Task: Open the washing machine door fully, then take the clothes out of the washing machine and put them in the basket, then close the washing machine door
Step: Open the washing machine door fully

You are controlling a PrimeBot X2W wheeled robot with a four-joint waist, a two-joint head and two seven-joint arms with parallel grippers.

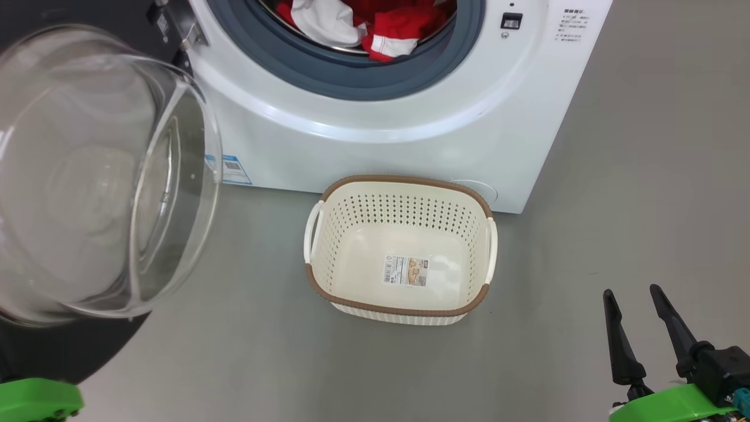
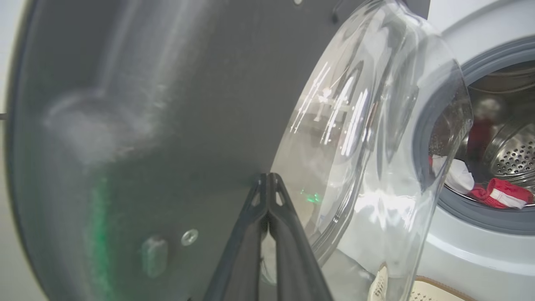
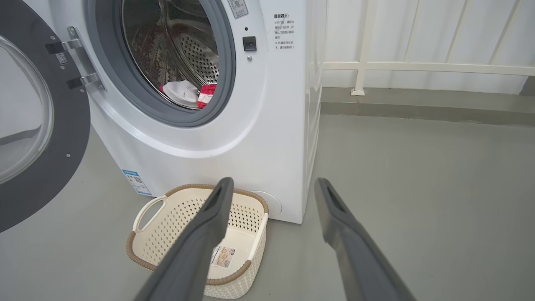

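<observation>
Left jaws closed at washing machine door (image 2: 125, 125); right jaws wide (empty); clothes (image 1: 398, 29) in drum (image 3: 196, 58).

a: what sort of place is this?
b: a laundry corner, by the look of it. a white front-loading washing machine (image 3: 250, 167) stands at the upper left of the right wrist view, on a bare grey floor (image 3: 418, 188).
a: anything else?
b: a perforated basket (image 3: 159, 230) at lower left, white railings (image 3: 418, 67) across the upper right.

The grey floor (image 1: 644, 176) carries two things: the white washing machine (image 1: 375, 140) and, just in front of it, the cream basket (image 1: 404, 220), upright.
</observation>
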